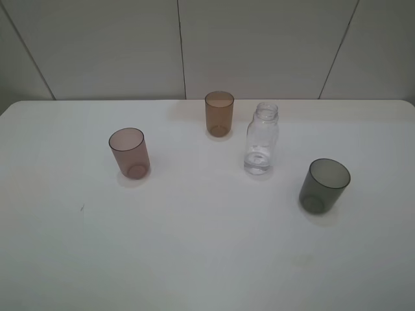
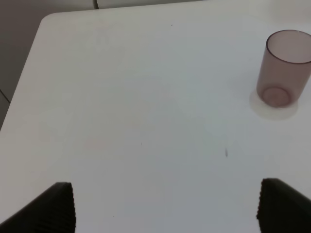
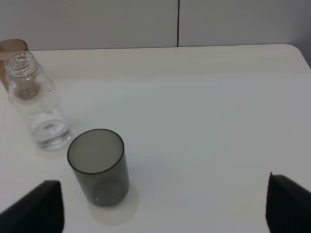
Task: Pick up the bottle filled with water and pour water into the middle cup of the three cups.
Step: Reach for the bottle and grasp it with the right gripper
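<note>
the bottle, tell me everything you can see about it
The bottle is small, clear, colourless plastic, with rounded shoulders and a wide threaded neck, uncapped. It stands upright on the white table, between the amber cup and the grey cup, apart from both and taller than either. Its water level is hard to read. Only the table touches it.

Lab-like: white table [image 1: 194, 259], panelled wall [image 1: 259, 45]
</note>
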Controlling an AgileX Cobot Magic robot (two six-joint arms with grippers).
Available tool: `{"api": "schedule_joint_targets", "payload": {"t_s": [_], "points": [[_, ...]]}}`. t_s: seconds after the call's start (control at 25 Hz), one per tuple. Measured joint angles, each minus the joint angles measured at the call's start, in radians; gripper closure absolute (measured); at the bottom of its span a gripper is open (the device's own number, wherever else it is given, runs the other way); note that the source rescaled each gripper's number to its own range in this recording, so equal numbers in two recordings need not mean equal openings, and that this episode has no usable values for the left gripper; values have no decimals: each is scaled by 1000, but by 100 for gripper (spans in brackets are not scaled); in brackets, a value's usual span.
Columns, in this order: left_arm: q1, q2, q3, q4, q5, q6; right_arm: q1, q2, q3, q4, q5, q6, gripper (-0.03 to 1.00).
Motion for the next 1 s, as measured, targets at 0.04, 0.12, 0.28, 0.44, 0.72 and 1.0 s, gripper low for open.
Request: {"api": "schedule_joint_targets", "payload": {"t_s": [0.04,0.12,0.28,0.44,0.72,1.0], "points": [[0,0,0,0,0,0,0,18,0,14,0,0,-3],[0,0,0,0,0,0,0,75,-6,37,-13,0,-3],[0,0,0,0,0,0,0,249,-73,60,-97,0,-3],[0,0,0,0,0,0,0,455,-178,66,-148,0,-3],[0,0,0,0,0,0,30,752,-310,65,-193,0,-3],[0,0,0,0,0,0,197,918,-373,69,-234,0,-3]]}}
